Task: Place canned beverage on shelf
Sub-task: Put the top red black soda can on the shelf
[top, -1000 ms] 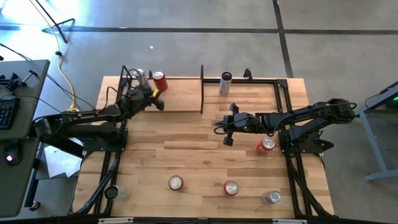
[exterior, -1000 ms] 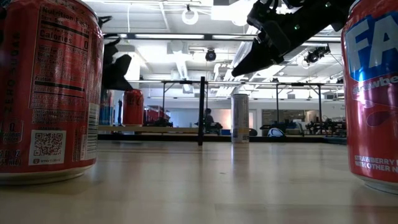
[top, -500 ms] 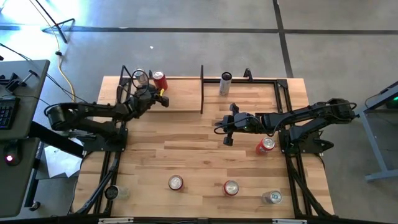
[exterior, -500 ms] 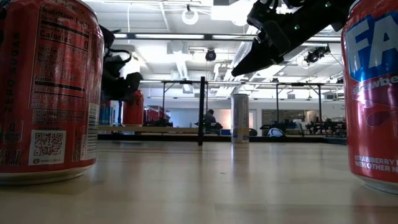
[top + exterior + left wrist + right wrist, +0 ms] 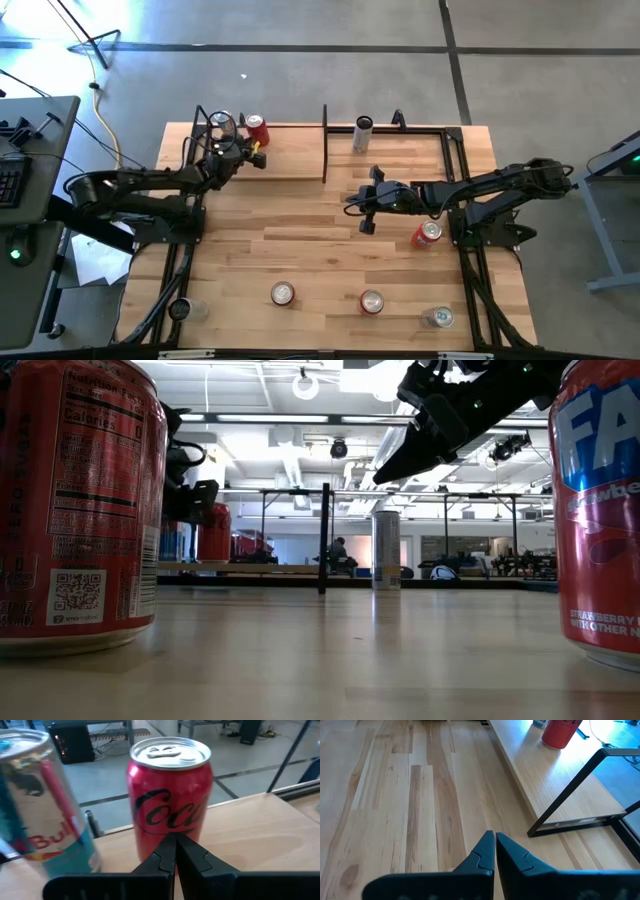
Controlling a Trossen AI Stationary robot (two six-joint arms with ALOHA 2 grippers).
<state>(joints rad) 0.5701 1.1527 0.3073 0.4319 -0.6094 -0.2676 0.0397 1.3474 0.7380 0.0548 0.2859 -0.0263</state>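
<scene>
1. The Coke can [image 5: 169, 795] stands upright on the shelf [image 5: 290, 160], straight ahead of my left tool [image 5: 175, 851] and just past its fingertips. A Red Bull can [image 5: 47, 802] stands just beside it.
2. My left tool is shut tight and holds nothing. I cannot tell from here whether the tips touch the Coke can or sit just short of it.
3. Risk one: if I push this tool forward, shut as it is, the tips will shove the Coke can toward the shelf's far edge, where it could tip or go off the back.
4. Risk two: a sideways swing of the left tool would knock the Coke can into the Red Bull can, and both could topple, as they stand so close together.
5. My right tool [image 5: 362, 213] is also shut and empty, hanging over bare desk [image 5: 300, 250] with a black shelf upright [image 5: 570, 795] ahead of it. A red can [image 5: 427, 234] stands behind it, near the arm.
6. Risk three: reaching back for that can with the fingers closed would only push it or knock it over; I must open first.
</scene>
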